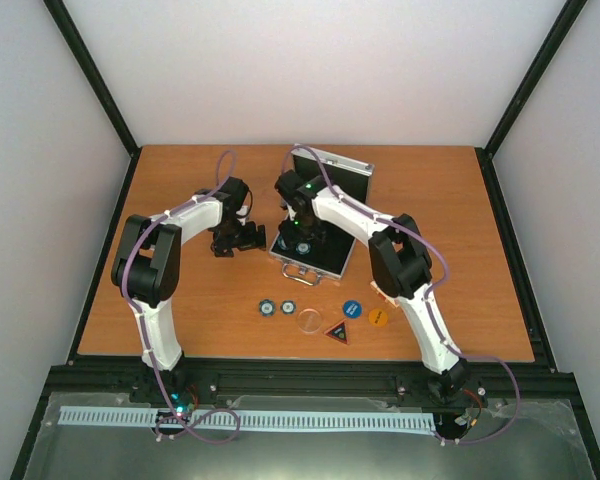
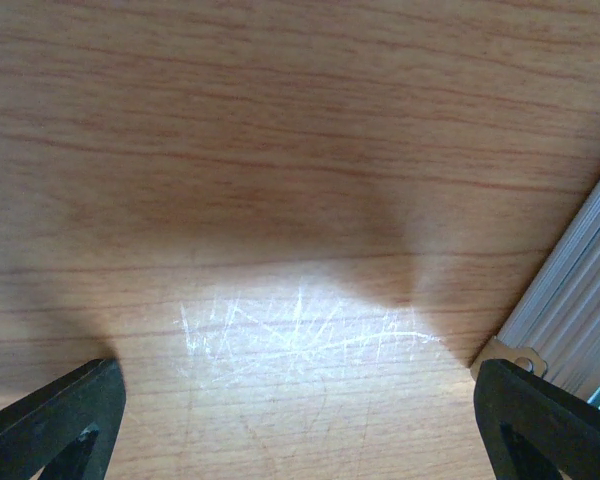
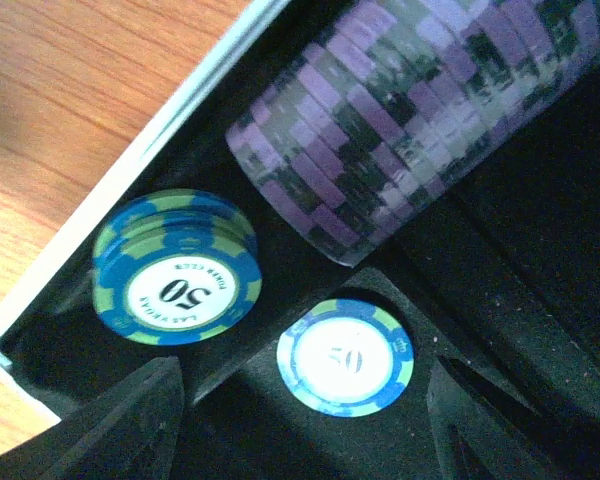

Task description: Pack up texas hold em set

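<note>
The silver case (image 1: 352, 246) lies open at mid table with its lid (image 1: 337, 170) raised at the back. My right gripper (image 1: 302, 243) is down inside it, open (image 3: 305, 430). A single blue-and-green 50 chip (image 3: 345, 357) lies flat on the black lining between its fingers, touching neither. A short stack of the same chips (image 3: 177, 270) sits left of it, and a row of purple chips (image 3: 420, 110) lies behind. My left gripper (image 1: 235, 240) hangs wide open (image 2: 300, 430) over bare wood just left of the case edge (image 2: 580, 290).
In front of the case on the table lie two blue chips (image 1: 267, 307) (image 1: 288, 307), a clear round disc (image 1: 308, 320), a red-and-black triangular button (image 1: 337, 331), a blue round button (image 1: 351, 309) and an orange one (image 1: 378, 316).
</note>
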